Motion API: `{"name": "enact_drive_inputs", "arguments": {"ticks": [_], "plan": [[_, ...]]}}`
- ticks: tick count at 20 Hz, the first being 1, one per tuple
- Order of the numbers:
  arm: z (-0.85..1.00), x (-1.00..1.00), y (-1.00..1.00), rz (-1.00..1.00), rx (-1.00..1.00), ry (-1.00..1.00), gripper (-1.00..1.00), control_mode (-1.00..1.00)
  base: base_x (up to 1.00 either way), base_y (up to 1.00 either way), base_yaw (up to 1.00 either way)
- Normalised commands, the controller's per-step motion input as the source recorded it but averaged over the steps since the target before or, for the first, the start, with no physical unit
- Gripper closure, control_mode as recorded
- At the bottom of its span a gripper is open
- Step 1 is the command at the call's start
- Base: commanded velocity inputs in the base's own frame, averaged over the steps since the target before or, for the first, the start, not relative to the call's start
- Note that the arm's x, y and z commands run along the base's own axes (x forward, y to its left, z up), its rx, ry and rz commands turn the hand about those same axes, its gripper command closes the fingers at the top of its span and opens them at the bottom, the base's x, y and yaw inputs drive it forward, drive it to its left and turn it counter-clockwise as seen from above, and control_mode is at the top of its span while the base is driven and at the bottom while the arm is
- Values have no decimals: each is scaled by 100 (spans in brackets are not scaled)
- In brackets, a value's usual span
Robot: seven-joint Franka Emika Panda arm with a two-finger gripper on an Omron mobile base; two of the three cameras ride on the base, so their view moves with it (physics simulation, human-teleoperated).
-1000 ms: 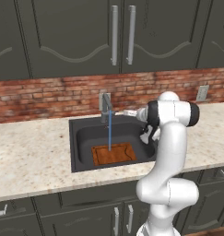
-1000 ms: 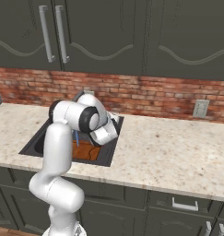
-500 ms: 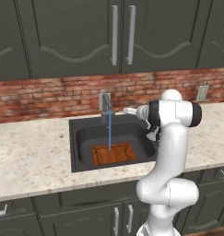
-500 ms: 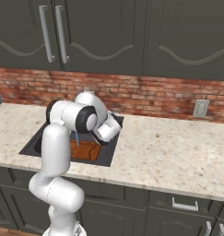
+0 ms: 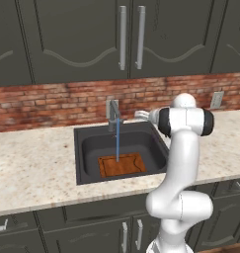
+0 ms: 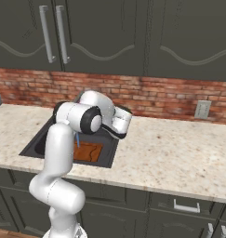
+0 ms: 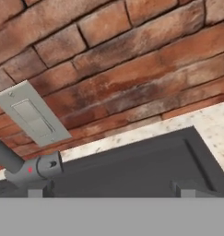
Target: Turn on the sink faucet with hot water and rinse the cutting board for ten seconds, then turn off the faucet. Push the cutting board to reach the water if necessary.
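While water [image 5: 117, 141] falls in a thin blue line from the sink faucet [image 5: 112, 113] straight onto the cutting board [image 5: 122, 164], looks like the rinsing step, with only the shut-off left to do. Lies flat on the floor of the sink [image 5: 87, 148], that board, toward the front and a little right of centre, with the stream landing near its middle, so seems to need no push. Hangs at the back right of the basin, the pincer [image 7: 109, 192], near the faucet but touching nothing, jaws spread wide and holding nothing, fingertips [image 7: 35, 192] just showing at the bottom of the hand view. Looks from there at the brick wall, a grey outlet plate [image 7: 32, 117] and, low at the left, the faucet's handle joint [image 7: 37, 168] with a red dot on it. Calls next, probably, for waiting out the rinse, then bringing the open pincer across to that handle and swinging it back until the stream stops. Speckled bench [image 5: 37, 165] around the sink carries nothing that would get in the way.
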Motion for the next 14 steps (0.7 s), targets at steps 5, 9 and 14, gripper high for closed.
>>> {"name": "enact_drive_inputs", "arguments": {"ticks": [5, 9, 14], "plan": [[11, 19, -5, 8, 5, 0, -100, -100, 0, 0, 0], [0, 9, 0, 5, 0, 0, -100, -100, 0, 0, 0], [0, 2, 3, 1, 0, 0, -100, -100, 0, 0, 0]]}}
